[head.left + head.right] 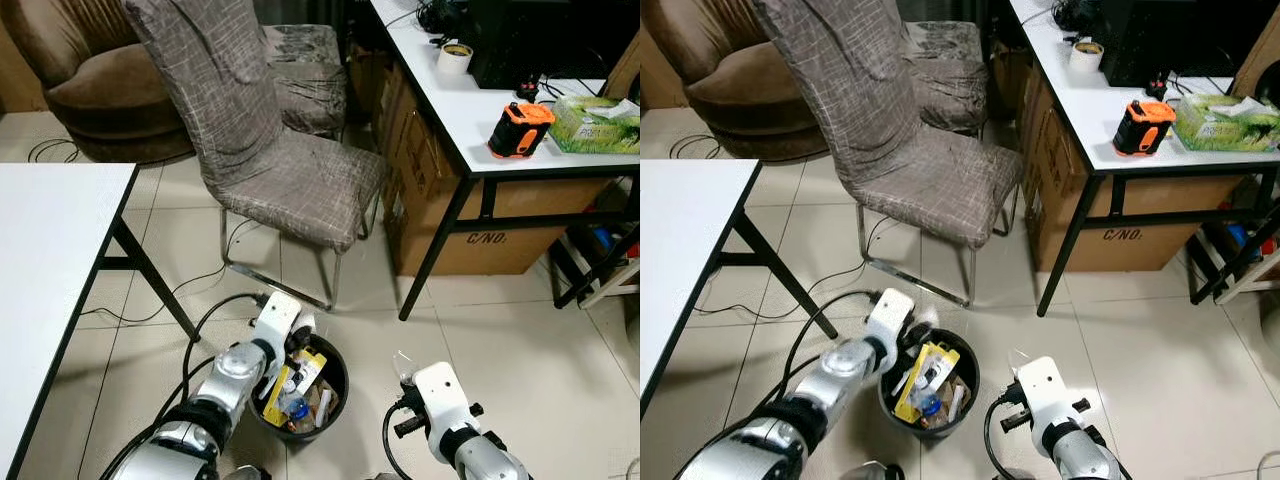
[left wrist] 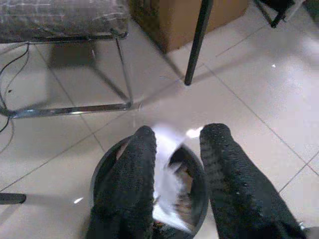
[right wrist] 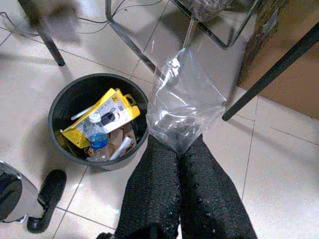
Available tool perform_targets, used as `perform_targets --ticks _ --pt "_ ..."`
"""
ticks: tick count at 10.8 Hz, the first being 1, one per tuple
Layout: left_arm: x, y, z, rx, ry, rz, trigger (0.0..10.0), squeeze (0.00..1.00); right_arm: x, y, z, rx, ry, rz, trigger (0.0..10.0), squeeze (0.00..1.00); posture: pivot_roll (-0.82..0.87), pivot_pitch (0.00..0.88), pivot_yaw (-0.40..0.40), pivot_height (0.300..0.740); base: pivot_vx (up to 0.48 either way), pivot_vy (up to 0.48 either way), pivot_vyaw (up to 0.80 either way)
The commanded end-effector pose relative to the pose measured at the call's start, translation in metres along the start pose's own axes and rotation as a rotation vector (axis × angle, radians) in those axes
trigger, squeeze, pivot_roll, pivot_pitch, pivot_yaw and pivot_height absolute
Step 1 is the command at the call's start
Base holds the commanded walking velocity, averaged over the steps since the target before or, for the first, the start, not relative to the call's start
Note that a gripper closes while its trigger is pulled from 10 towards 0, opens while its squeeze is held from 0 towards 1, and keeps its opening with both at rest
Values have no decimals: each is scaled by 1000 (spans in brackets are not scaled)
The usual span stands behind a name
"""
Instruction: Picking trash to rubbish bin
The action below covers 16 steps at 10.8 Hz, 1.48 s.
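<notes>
— Two end effectors in frame, what's each doing?

— Left end effector (image 2: 174, 164) sits right over the black rubbish bin (image 1: 338, 372), fingers (image 2: 130, 184) spread apart, with a blurry white scrap (image 2: 164, 184) in the gap between them (cannot tell if either finger touches it). Right end effector (image 3: 178, 149) is beside the bin, off to its right and lower in the head view, fingers pressed together on the bottom corner of a clear plastic bag (image 3: 184, 102). Bag stands up above the fingertips, over the tiled floor (image 1: 520, 350), not over the bin.

— Bin contents?

— Yellow package (image 3: 102, 119), small bottle with a blue label (image 3: 97, 137), some cardboard bits. Bin stands on the floor just in front of the grey fabric chair (image 1: 270, 150).

— Surroundings?

— White counter (image 1: 50, 250) on the left, another white counter (image 1: 470, 120) on the right with an orange-and-black tool (image 1: 520, 130), a roll of tape (image 1: 455, 57) and a green tissue pack (image 1: 595, 122). Cardboard box (image 1: 470, 215) under it. Cables on the floor.
</notes>
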State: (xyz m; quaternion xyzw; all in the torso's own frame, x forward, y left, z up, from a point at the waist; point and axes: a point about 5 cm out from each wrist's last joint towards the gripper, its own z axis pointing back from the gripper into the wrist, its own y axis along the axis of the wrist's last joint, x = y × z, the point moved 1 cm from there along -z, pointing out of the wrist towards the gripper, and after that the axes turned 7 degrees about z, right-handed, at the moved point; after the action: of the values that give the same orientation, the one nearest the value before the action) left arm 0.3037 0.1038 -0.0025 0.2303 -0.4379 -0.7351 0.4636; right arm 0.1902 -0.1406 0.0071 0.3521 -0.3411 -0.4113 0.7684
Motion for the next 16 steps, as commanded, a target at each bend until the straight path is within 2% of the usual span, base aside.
perform_targets --ticks 1,4,5,6,7,8,9,10,11,12,14,16 --pt "2 0 -1 -3 -10 8 10000 1000 2 1 -1 -5 -3 5 10000 0 -181 142 6 740 0 0 0" --pt "5 2 -3 4 -21 4 10000 1000 4 2 -1 -3 -8 8 10000 0 -178 139 4 740 0 0 0" --pt "0 5 -1 24 1 -36 10000 1000 4 5 -9 4 -2 12 10000 0 -156 121 -2 740 0 0 0" --pt "-9 0 7 59 8 -17 10000 0 3 10 -24 12 9 9 10000 0 -121 97 1 740 0 0 0" --pt "-15 -7 19 98 -5 -3 10000 0 3 16 -43 17 21 7 10000 0 -85 90 -7 740 0 0 0" --pt "-20 -18 41 113 -29 -40 10000 0 2 22 -64 9 65 33 10000 0 -41 84 -26 740 0 0 0" --pt "-23 -24 53 110 -29 -74 10000 0 1 27 -74 4 92 37 10000 0 -8 86 -41 740 0 0 0" --pt "-29 -29 79 124 13 -66 10000 0 -5 35 -89 4 157 62 10000 0 28 86 -56 740 0 0 0" --pt "-33 -33 96 128 61 -40 10000 0 -14 41 -96 18 215 81 10000 0 59 88 -71 740 0 0 0" --pt "-30 -35 122 118 89 -21 10000 0 -22 44 -102 9 272 95 10000 0 109 97 -87 740 0 0 0" --pt "-20 -45 156 45 89 -36 10000 0 -28 51 -109 -3 318 146 10000 0 123 114 -88 740 0 0 0" --pt "-16 -44 166 12 73 -23 10000 0 -24 62 -113 22 297 164 10000 0 120 119 -78 740 0 0 0"
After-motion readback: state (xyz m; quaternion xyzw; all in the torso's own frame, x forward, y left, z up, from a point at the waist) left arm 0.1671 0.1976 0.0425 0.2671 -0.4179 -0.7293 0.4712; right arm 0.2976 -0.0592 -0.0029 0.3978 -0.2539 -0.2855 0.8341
